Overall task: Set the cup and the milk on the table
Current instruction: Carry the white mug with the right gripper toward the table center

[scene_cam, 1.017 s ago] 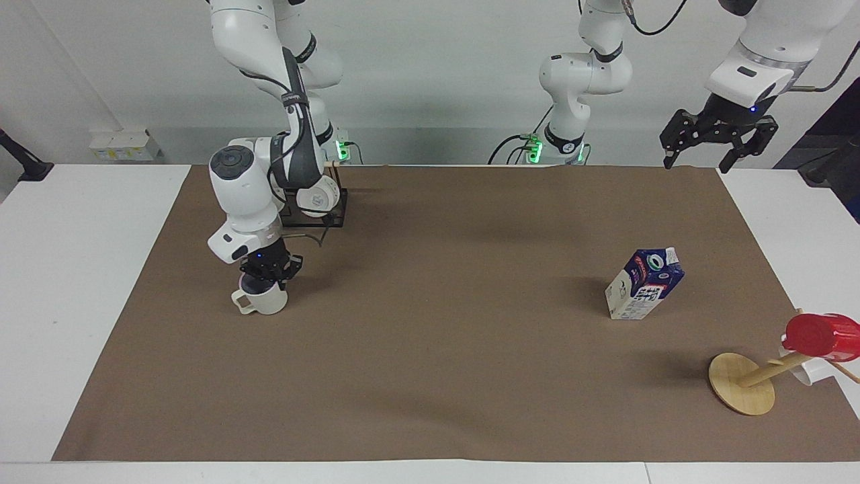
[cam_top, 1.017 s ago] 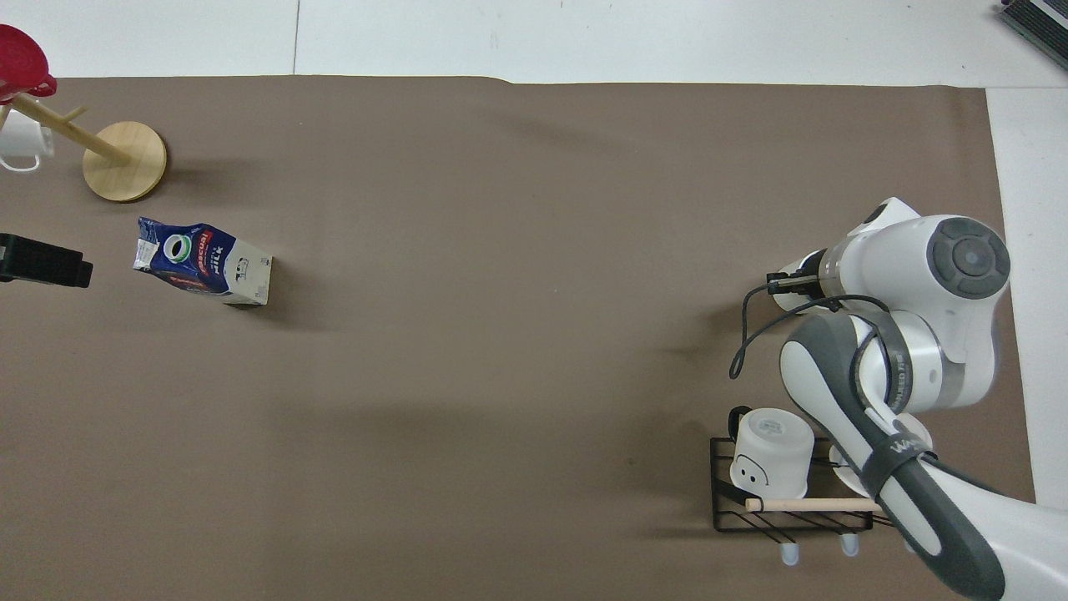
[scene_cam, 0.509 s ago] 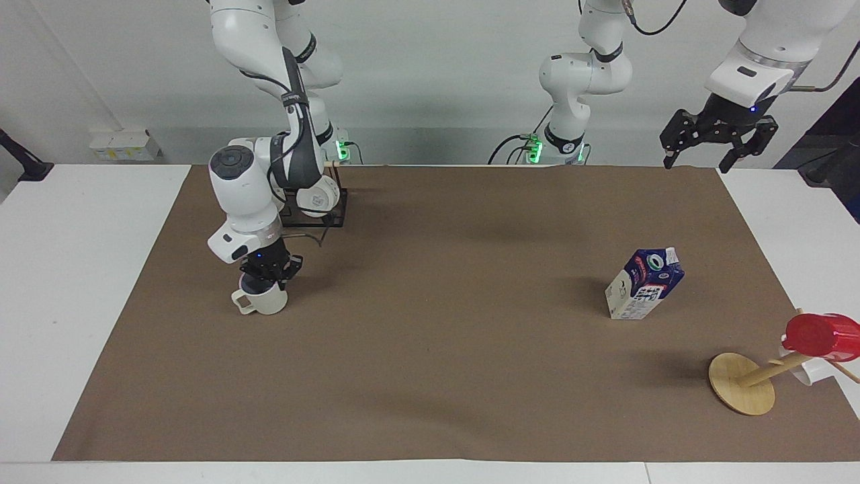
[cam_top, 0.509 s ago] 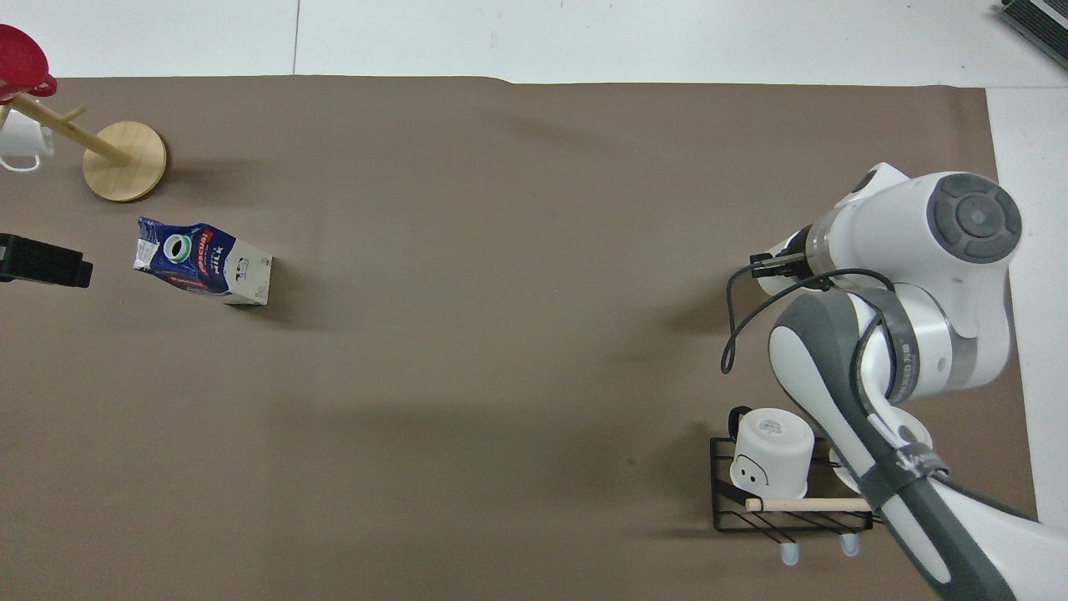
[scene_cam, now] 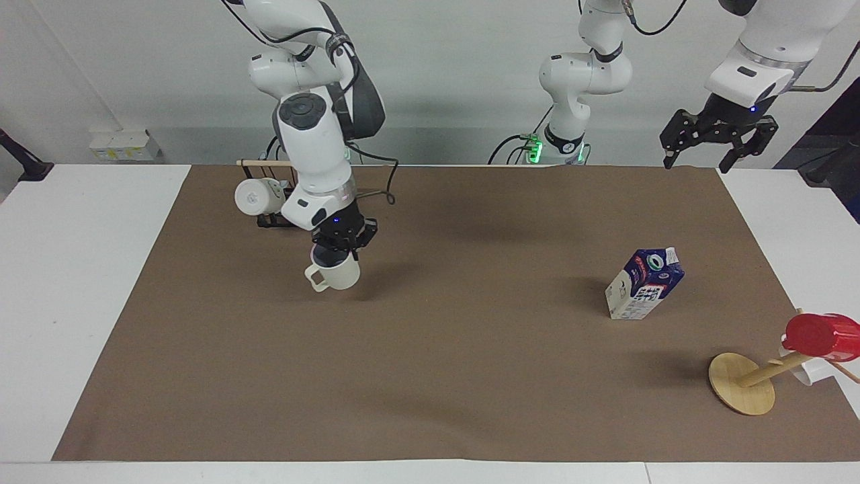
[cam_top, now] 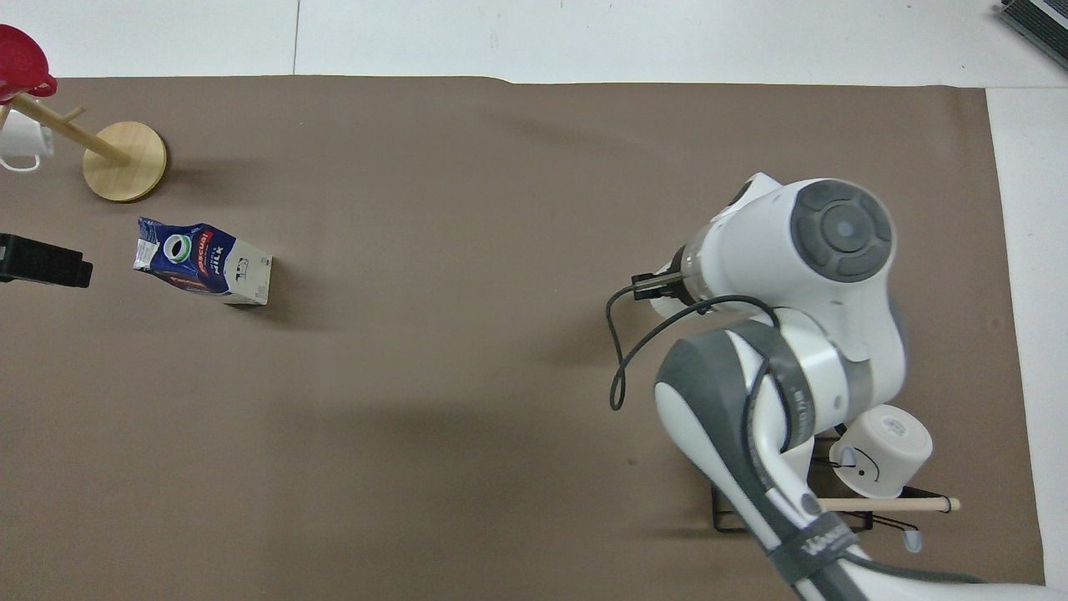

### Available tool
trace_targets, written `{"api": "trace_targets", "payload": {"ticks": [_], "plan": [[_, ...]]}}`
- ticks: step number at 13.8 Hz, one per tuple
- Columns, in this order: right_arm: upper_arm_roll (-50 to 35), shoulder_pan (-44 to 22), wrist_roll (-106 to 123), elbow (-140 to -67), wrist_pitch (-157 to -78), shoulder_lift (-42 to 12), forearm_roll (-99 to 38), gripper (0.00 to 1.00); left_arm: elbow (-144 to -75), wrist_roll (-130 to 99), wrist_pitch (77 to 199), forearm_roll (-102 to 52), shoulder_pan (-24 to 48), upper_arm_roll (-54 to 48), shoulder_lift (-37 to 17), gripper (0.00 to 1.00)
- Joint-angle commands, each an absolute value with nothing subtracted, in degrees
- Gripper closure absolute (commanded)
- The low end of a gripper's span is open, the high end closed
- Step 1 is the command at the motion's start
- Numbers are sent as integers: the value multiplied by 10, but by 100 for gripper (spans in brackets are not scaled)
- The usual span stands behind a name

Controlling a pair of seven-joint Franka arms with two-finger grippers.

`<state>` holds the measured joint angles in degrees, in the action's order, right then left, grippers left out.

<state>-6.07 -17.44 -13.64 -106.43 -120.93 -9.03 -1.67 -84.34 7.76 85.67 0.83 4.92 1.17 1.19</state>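
A: Report the position of the cup point(scene_cam: 334, 272).

B: The cream-beige cup hangs upright from the right gripper point(scene_cam: 340, 247), lifted clear of the brown paper sheet point(scene_cam: 430, 376), with its shadow on the sheet beside it. Its loop handle points toward the right arm's end of the table. In the overhead view the arm's body hides the cup.

A: State of the right gripper?

B: Its fingers are clamped on the cup's rim, one reaching down into the cup. The gripper points straight down over the sheet.

A: Position of the milk point(scene_cam: 644, 283)?

B: The carton stands on the sheet toward the left arm's end of the table point(scene_cam: 87, 269), well apart from the cup. It is upright, with the round white cap point(scene_cam: 670, 255) on its sloped top. Nothing touches it.

A: State of the left gripper point(scene_cam: 719, 142)?

B: It hangs in the air above the corner of the sheet at the left arm's end, fingers spread wide and holding nothing. That arm waits.

A: Other items?

B: A black wire rack point(cam_top: 834, 516) with a wooden rod sits near the right arm's base, with a white mug point(scene_cam: 259, 196) on it lying on its side. A wooden mug stand point(scene_cam: 742, 383) stands farther from the robots than the milk, carrying a red cup point(scene_cam: 821, 335) and another white mug point(cam_top: 18, 142).
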Motion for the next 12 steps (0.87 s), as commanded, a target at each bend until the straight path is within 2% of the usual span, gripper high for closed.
{"api": "trace_targets", "payload": {"ticks": [1, 6, 9, 12], "plan": [[-62, -222, -199, -1027, -1214, -133, 24, 100, -847, 86, 859, 3, 44, 11, 18, 0], [-61, -289, -298, -981, -1252, -207, 54, 100, -848, 86, 855, 3, 45, 11, 18, 0], [-62, -304, -330, -983, -1295, -224, 87, 100, -848, 85, 855, 3, 45, 11, 18, 0], [-62, -306, -343, -986, -1306, -231, 117, 100, -848, 86, 856, 3, 45, 11, 18, 0]]}}
